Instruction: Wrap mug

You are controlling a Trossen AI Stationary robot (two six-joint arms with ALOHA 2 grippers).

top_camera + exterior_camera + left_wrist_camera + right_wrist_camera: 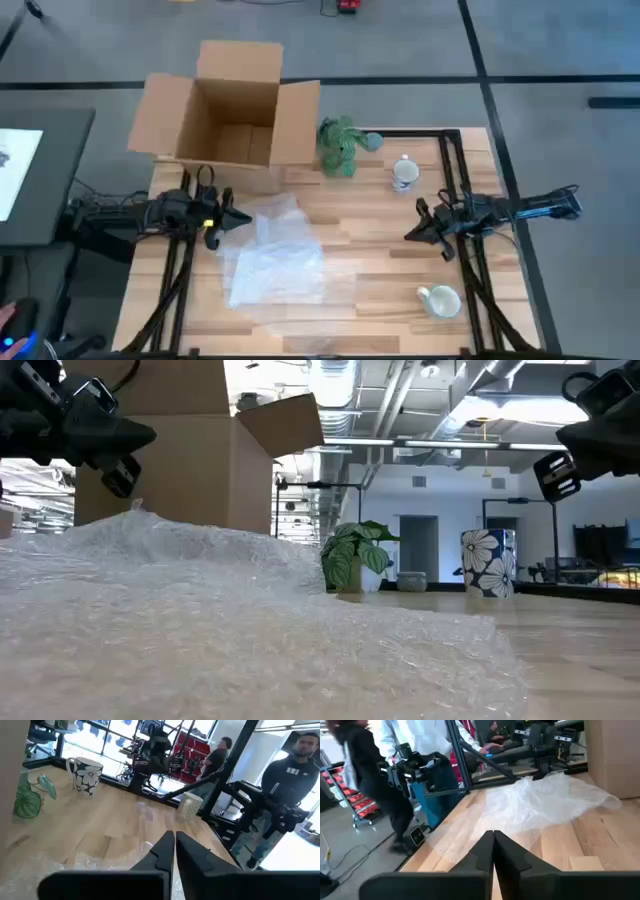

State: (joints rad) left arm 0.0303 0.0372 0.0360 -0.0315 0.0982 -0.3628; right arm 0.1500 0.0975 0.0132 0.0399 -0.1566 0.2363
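A sheet of clear bubble wrap (pixel 272 258) lies crumpled on the wooden table, left of centre. A white mug with dark flowers (pixel 405 173) stands upright at the far right, also seen in the low view (pixel 487 563). A pale green mug (pixel 440 299) stands near the front right edge. My left gripper (pixel 246 216) hovers shut over the wrap's left far edge, raised above it in the low view (pixel 140 435). My right gripper (pixel 409 235) hangs shut over bare table between the two mugs, pointing toward the wrap.
An open cardboard box (pixel 232 115) stands at the far left with its flaps spread. A small green plant (pixel 338 146) sits beside it, left of the flowered mug. A black frame (pixel 452 160) runs along the right side. People stand beyond the table.
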